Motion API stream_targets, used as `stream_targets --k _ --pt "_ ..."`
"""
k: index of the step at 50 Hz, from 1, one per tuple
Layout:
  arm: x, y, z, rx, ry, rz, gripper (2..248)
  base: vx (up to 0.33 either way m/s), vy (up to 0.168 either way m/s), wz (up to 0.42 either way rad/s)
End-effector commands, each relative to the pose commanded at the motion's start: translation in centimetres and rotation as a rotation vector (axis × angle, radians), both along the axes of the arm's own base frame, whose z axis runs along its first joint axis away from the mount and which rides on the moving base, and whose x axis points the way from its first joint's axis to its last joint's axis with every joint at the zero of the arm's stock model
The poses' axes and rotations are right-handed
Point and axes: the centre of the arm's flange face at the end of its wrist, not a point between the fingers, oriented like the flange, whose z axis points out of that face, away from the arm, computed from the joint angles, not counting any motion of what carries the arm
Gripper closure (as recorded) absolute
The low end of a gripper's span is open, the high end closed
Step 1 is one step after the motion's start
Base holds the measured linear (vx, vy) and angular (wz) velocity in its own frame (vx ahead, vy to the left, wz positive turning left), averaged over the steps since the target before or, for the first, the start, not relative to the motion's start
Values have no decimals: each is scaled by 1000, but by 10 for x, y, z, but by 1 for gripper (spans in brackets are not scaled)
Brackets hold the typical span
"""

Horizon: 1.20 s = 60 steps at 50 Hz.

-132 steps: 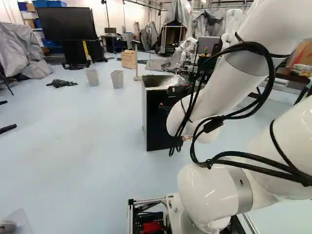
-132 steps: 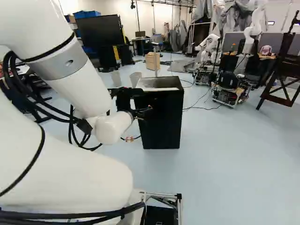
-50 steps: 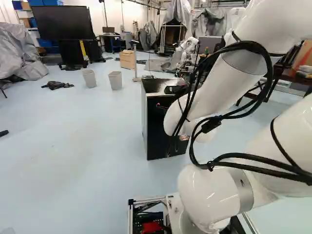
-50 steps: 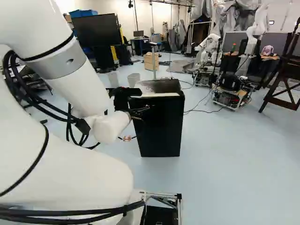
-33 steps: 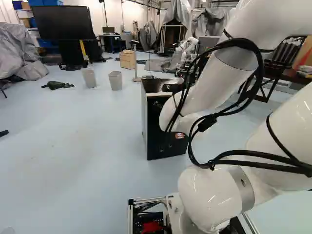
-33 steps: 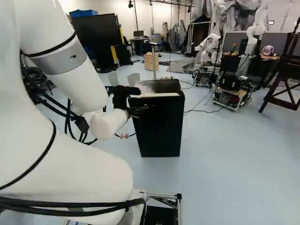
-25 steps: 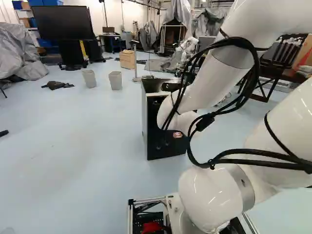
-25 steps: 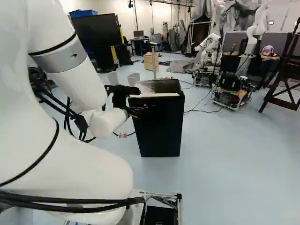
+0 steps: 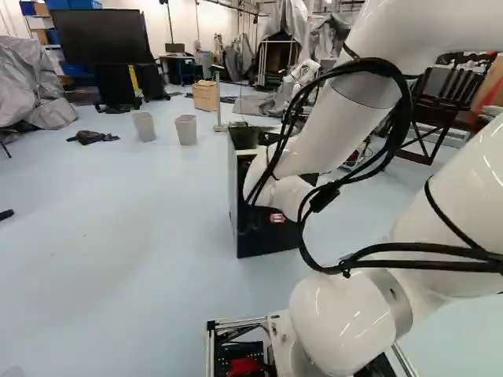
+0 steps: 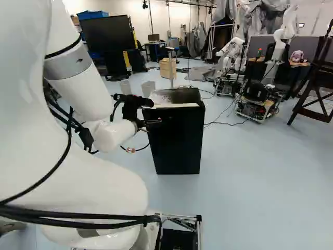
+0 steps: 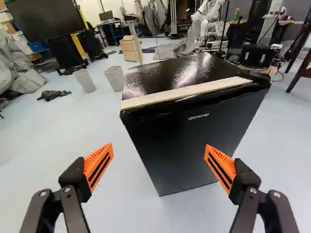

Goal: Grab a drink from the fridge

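From the wrist view, I'd say the black gripper (image 11: 159, 154) is spread wide, its two orange ribbed pads (image 11: 98, 166) well apart, with nothing between them. Beyond them stands the black box-shaped fridge (image 11: 192, 138), its front facing the robot and closed. The pale strip (image 11: 187, 92) along its top front edge runs across the gripper's line of reach, a little askew, farther out than the fingers. No drink shows; I take it to be behind that door.

In the left base view, the white jointed arm (image 9: 365, 110) comes in from the right and covers the fridge's right part. The gripper is hidden there, so that view can't tell me its gap.

In the right base view, the arm reaches from the near left, bringing the gripper close to the upper left of the fridge's front; whether it touches, I can't tell. To my eye, the next move turns on that: the door lies ahead, and its free edge must be found before anything can be pulled. Which side the hinge is on, I can't make out.
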Motion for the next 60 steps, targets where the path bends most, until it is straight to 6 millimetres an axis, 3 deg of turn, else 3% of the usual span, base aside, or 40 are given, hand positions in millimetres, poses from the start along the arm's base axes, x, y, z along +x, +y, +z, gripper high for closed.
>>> stream_targets --k 30,60 --pt "-4 23 -1 67 9 -86 3 0 0 0" --pt "-5 49 -26 69 74 -178 3 0 0 0"
